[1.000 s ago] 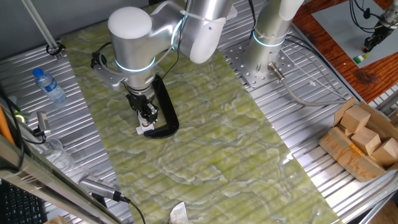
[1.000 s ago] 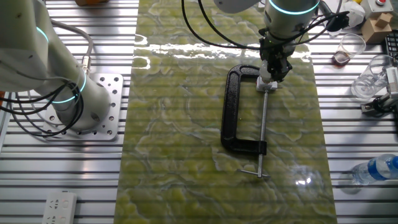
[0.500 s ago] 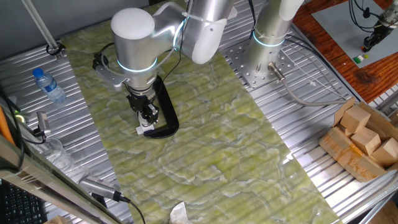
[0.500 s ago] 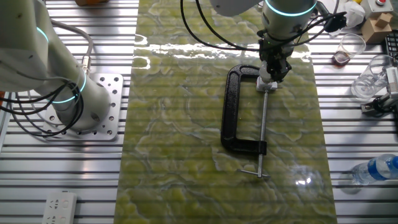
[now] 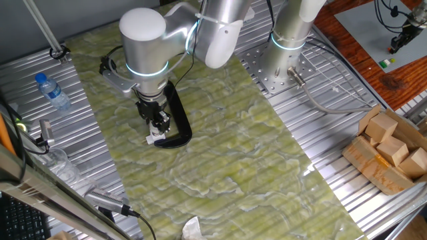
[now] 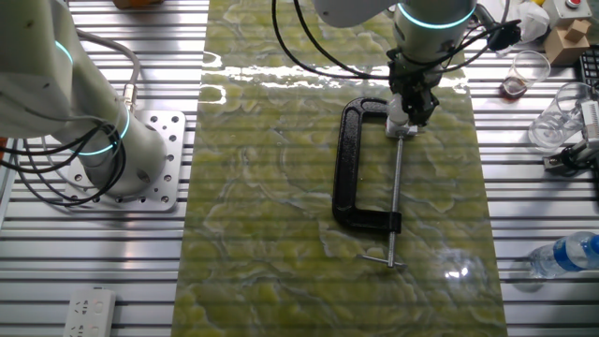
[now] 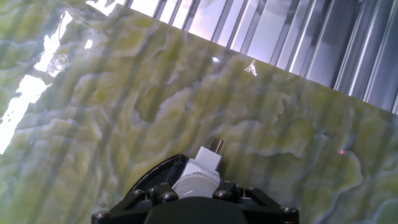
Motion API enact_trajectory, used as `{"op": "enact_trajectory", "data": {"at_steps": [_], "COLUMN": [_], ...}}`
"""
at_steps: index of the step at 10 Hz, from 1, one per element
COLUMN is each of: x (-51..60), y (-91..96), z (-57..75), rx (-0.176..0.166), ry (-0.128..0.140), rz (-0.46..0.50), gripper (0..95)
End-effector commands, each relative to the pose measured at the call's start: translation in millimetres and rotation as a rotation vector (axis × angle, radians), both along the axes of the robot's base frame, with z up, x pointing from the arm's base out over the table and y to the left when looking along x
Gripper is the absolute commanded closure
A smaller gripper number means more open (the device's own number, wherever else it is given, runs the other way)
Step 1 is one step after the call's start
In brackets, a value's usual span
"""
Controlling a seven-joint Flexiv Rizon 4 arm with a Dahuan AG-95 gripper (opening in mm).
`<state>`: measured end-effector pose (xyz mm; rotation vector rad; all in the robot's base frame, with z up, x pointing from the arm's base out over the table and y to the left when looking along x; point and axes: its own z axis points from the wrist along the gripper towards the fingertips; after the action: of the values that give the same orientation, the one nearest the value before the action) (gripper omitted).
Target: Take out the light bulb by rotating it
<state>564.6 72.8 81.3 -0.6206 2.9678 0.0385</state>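
I have the gripper (image 6: 409,105) down at the jaw end of the black C-clamp (image 6: 354,168), right over the white socket piece (image 7: 208,158). In the hand view the light bulb (image 7: 194,184) shows as a white rounded body just behind the socket piece, touching it, with the gripper's dark body directly behind the bulb. The fingers look closed in around the bulb, but the contact itself is cut off at the bottom edge of that view, so I cannot tell whether they pinch it.

In the other fixed view the clamp's thin screw rod (image 6: 394,197) runs from the socket piece away from the gripper to a small crossbar, along the open side of the clamp. The clamp lies flat on the green marbled mat (image 6: 281,187).

In one fixed view the gripper (image 5: 158,127) and arm hide the bulb; only a bit of white shows beside the clamp (image 5: 179,123). A water bottle (image 5: 52,91) lies well apart from the clamp, off the mat on the metal table (image 5: 313,120).
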Motion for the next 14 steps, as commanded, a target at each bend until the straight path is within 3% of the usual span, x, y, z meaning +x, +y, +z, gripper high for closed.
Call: {"op": "enact_trajectory", "data": {"at_steps": [1,2,5,6,8,9,11,14], "x": [0.1,0.1,0.4,0.3,-0.2,-0.9,-3.5,-5.7], "y": [-0.3,-0.2,0.5,0.9,1.5,2.0,3.6,4.4], "z": [0.5,2.2,12.5,18.9,29.5,35.8,51.9,60.6], "rx": [-0.006,-0.011,-0.015,-0.019,-0.025,-0.032,-0.031,-0.029], "ry": [0.002,0.011,0.044,0.072,0.105,0.120,0.171,0.184], "rz": [0.009,0.011,0.014,0.009,-0.025,-0.049,-0.087,-0.116], "gripper": [38.0,19.0,19.0,19.0,57.0,95.0,95.0,95.0]}}
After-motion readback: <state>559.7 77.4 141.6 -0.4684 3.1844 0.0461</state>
